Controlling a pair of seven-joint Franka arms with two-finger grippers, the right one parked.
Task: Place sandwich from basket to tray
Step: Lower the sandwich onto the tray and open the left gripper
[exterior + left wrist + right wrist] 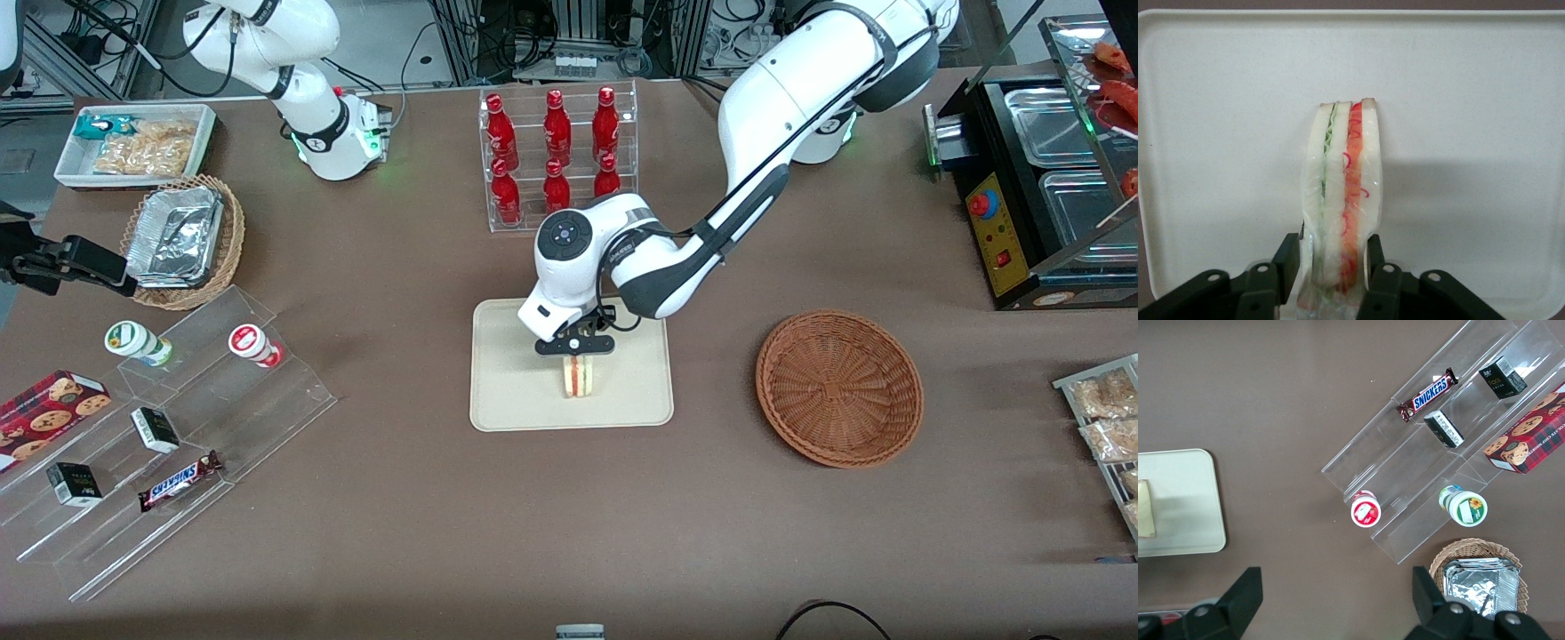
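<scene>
The sandwich (579, 377), a white-bread wedge with red and green filling in clear wrap, stands on edge on the beige tray (516, 391) near its middle. My left gripper (576, 353) is directly above it, shut on the sandwich's upper end. In the left wrist view the two black fingers (1288, 257) press either side of the wrapped sandwich (1345, 180), with the tray (1471, 100) beneath. The reddish-brown wicker basket (839, 388) sits empty beside the tray, toward the working arm's end. The right wrist view shows the tray (1185, 500) and one edge of the sandwich (1145, 510).
A clear rack of red bottles (558, 156) stands farther from the front camera than the tray. A stepped acrylic shelf (178, 418) with snacks, a lighter basket with foil trays (182, 240) and a white bin (138, 142) lie toward the parked arm's end. A black appliance (1031, 196) stands toward the working arm's end.
</scene>
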